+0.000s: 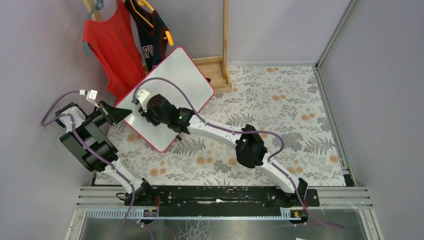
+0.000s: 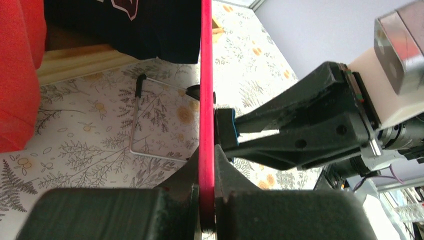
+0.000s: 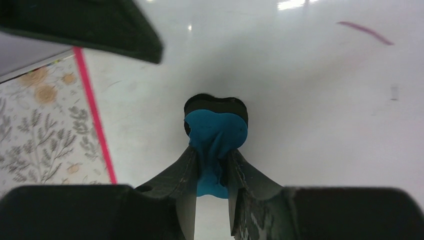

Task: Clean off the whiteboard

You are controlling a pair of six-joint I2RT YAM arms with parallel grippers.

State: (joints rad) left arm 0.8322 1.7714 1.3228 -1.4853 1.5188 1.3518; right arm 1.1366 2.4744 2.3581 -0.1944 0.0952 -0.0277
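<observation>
Whiteboard [image 1: 186, 75], tilted at far left of table [image 1: 280, 110]: stiff, light, slick-faced panel, likely best held by rim, where left gripper [image 2: 206, 170] clenches; right gripper [image 3: 212, 167] grasps blue eraser [image 3: 216, 127] against face.

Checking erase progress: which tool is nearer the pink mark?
Right. The right tool holds the eraser on the board, short of the mark; the left tool clamps the edge.

Robotics test cell: plain lilac wall panels [image 1: 280, 25] set in aluminium framing [image 1: 334, 35] box in a tabletop dressed with a floral cloth [image 1: 290, 110]. The left arm [image 1: 92, 145] and right arm [image 1: 250, 145] are bolted to a slotted aluminium rail [image 1: 340, 196] and trail purple cables [image 1: 160, 79]. A wooden garment rack [image 1: 225, 40] with a red tank top [image 1: 112, 50] stands in the far corner.
</observation>
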